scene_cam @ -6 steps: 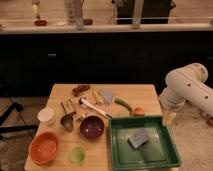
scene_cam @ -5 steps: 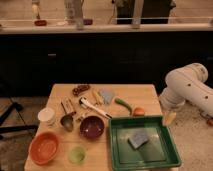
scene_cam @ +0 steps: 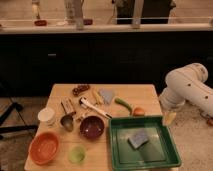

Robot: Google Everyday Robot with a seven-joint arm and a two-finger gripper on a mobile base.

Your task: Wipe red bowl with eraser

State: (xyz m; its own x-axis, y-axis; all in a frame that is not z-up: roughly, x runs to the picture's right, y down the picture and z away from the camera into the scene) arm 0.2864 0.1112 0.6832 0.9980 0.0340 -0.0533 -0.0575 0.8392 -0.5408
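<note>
The red bowl point(scene_cam: 44, 147), orange-red and empty, sits at the table's front left corner. The eraser point(scene_cam: 68, 106), a small tan-brown block, lies left of centre, behind a white cup point(scene_cam: 47, 116). My white arm point(scene_cam: 187, 87) comes in from the right, off the table. My gripper point(scene_cam: 170, 118) hangs beside the table's right edge, just behind the green tray's far right corner. It is open and holds nothing. It is far from both the eraser and the red bowl.
A dark maroon bowl point(scene_cam: 92, 126) stands at the centre front. The green tray point(scene_cam: 165, 155) with a blue-grey sponge point(scene_cam: 138, 139) fills the front right. A small green cup point(scene_cam: 76, 154), a metal scoop point(scene_cam: 67, 122), a white-handled tool point(scene_cam: 95, 107), vegetables point(scene_cam: 125, 105) and snacks lie about.
</note>
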